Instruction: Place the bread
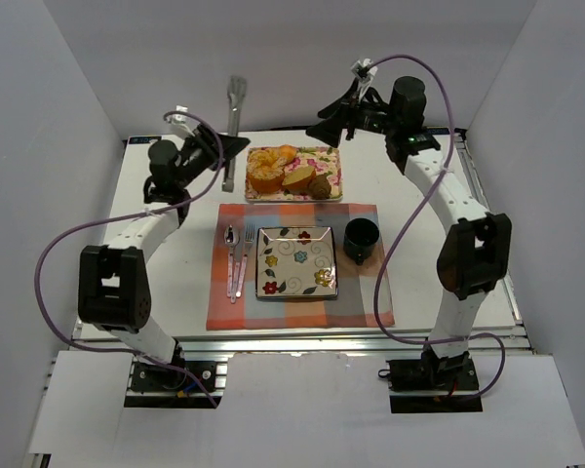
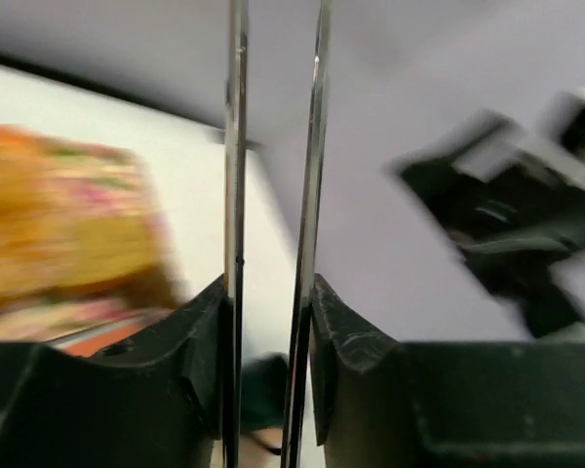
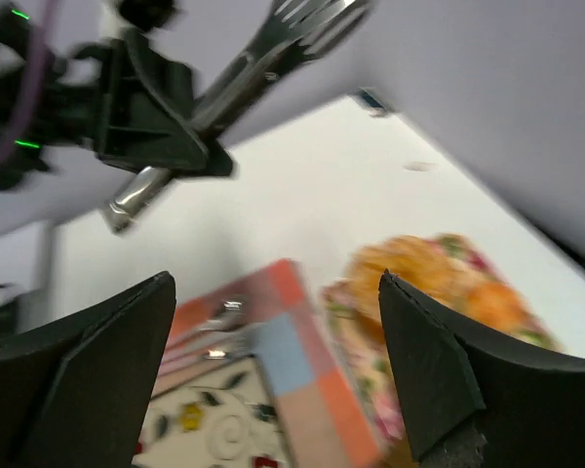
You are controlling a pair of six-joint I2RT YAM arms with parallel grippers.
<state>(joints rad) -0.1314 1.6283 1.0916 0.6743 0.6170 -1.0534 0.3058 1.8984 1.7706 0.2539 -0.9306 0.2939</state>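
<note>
Left gripper (image 1: 229, 146), top view: clamped on tongs (image 1: 235, 107), which are held upright-ish just left of the tray (image 1: 333, 156), at the far side of the table (image 1: 180, 292).
Right gripper (image 1: 328, 125), top view: held above the tray's far right corner; finger spread cannot be told from this angle.
Bread (image 1: 297, 176), top view: laid on the tray between the orange pastry (image 1: 269, 168) and the dark muffin (image 1: 320, 186), clear of both grippers.
Plate (image 1: 295, 261), top view: set on the placemat (image 1: 361, 292), with the mug (image 1: 362, 240) just right of it and the spoon (image 1: 230, 249) and fork (image 1: 244, 253) just left.
Left wrist: two steel tong arms are pinched between the fingers; the tray is seen blurred at left.
Right wrist: fingers are spread wide, released; the tongs are seen upper left, the tray blurred lower right.
</note>
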